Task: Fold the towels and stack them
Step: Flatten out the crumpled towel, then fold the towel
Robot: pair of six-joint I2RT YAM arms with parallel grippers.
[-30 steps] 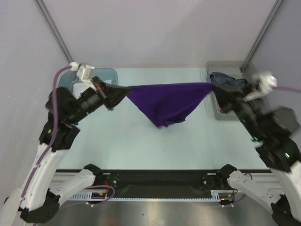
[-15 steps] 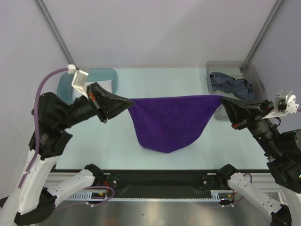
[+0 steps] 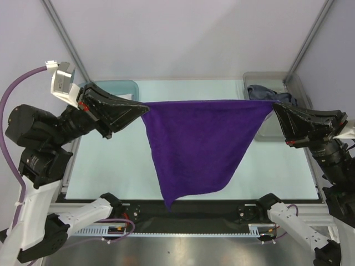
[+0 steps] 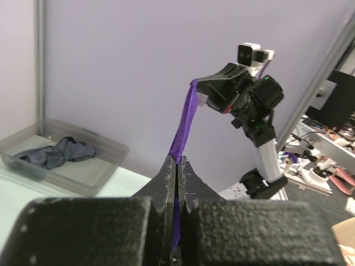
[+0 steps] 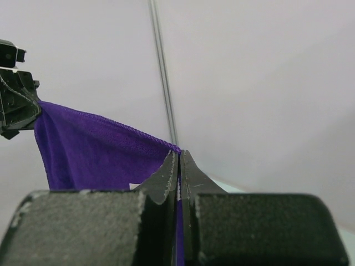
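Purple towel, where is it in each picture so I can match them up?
Top external: the purple towel hangs in the middle, stretched between the left gripper and right gripper.
Left wrist: a thin strip of it runs up from the near fingers to centre.
Right wrist: lower left, spreading from the near fingers.
Shared landmark: the left gripper pinching one corner.

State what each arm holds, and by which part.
Both hold the purple towel: the left fingers pinch one upper corner, the right fingers the other, its top edge stretched between them.
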